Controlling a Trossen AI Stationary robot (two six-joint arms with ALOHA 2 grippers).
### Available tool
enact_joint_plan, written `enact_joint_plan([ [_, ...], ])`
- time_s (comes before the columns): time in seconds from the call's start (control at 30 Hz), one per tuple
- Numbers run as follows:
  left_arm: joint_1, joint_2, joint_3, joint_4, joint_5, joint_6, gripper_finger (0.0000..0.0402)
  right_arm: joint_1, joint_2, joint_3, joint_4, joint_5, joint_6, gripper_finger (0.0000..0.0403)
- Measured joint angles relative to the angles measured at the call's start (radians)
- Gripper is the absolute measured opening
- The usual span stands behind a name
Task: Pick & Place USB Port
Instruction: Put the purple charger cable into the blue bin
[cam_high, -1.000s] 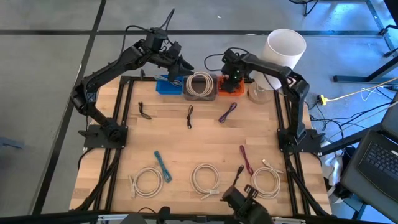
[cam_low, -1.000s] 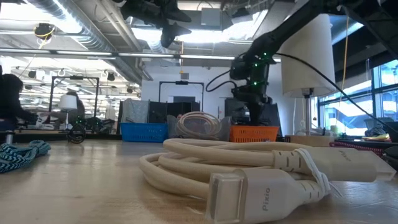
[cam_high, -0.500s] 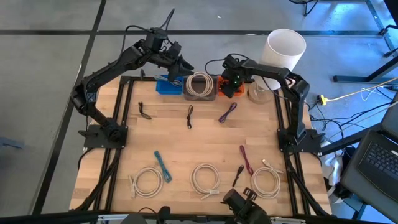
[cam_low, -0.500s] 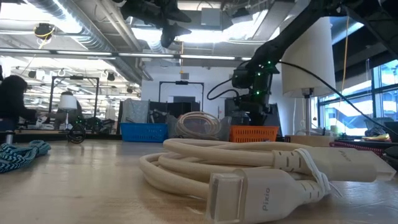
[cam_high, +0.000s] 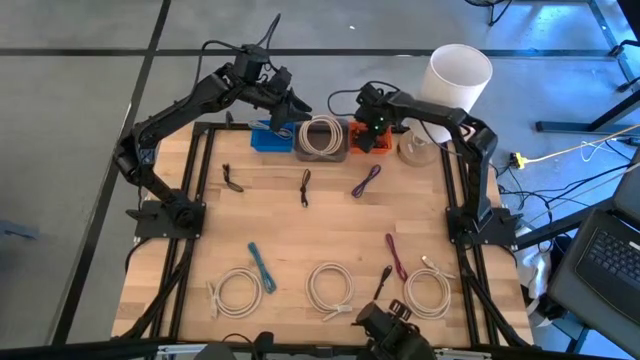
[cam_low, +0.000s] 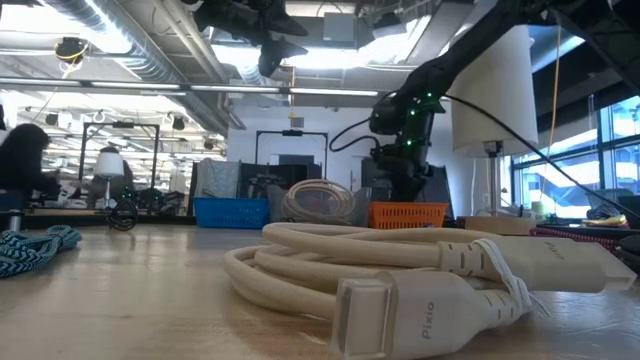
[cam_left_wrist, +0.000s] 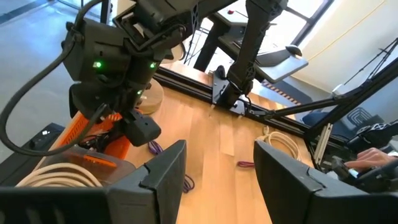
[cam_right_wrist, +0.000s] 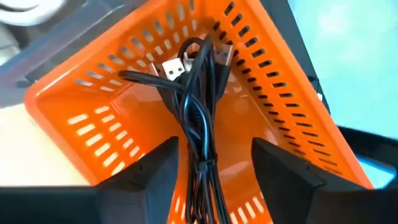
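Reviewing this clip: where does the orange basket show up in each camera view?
High view: orange basket at the table's far edge, under the right gripper.
Low view: mid-distance, right of centre.
Left wrist view: lower left.
Right wrist view: fills the frame, black cable inside.
Shared landmark: the right gripper above it.

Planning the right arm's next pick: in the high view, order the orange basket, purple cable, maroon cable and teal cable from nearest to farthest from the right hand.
1. orange basket: directly under the right hand, back edge.
2. purple cable: just in front of it.
3. maroon cable: front right.
4. teal cable: front left.
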Motion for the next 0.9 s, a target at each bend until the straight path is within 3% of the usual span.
enact_joint_plan([
  [0.33,0.0,0.0,0.0,0.001,0.0,0.006,0.018,0.054,-0.034,0.016,-0.059,-0.059,0.082,0.0219],
  [0.9,-0.001,0.0,0.0,-0.001,0.007,0.008,0.018,0.19,-0.208,0.017,-0.177,-0.034,0.159,0.022],
])
